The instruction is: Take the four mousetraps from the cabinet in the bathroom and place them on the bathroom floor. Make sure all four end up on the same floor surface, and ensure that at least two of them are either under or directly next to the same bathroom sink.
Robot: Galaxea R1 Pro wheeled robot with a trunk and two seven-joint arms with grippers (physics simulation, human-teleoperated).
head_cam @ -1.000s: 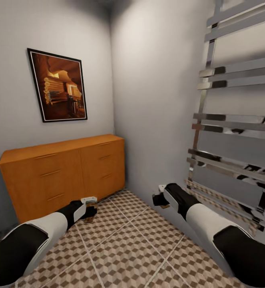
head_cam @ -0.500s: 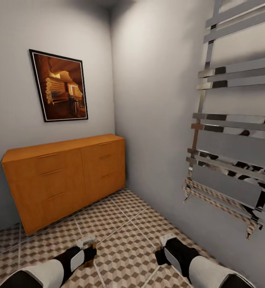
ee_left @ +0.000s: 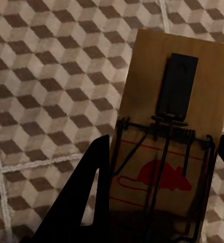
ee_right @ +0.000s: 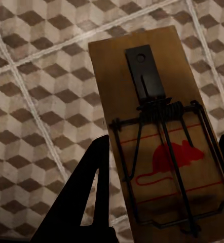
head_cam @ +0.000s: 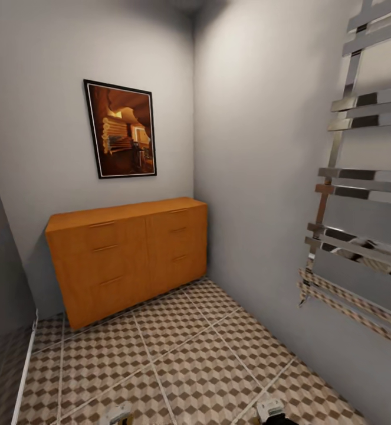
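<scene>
Left gripper [ee_left: 160,202] pinches one mousetrap [ee_left: 175,126] between its dark fingers, above the bathroom floor [ee_left: 51,76]. Right gripper [ee_right: 162,202] likewise clamps a second mousetrap [ee_right: 157,136]. Cabinet [head_cam: 130,254] stands far, against the wall.

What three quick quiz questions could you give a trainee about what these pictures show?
1. True or false: each claw grips a tan wooden mousetrap with a red mouse mark, one in the left claw, one in the right claw.
2. What lies beneath the left mousetrap and the right mousetrap?
A. white bathtub
B. cube-patterned tiled floor
C. cabinet top
3. Fill in: the orange-brown wooden cabinet stands under a framed ____ on the wall.

Key: 1 true; 2 B; 3 picture.
</scene>
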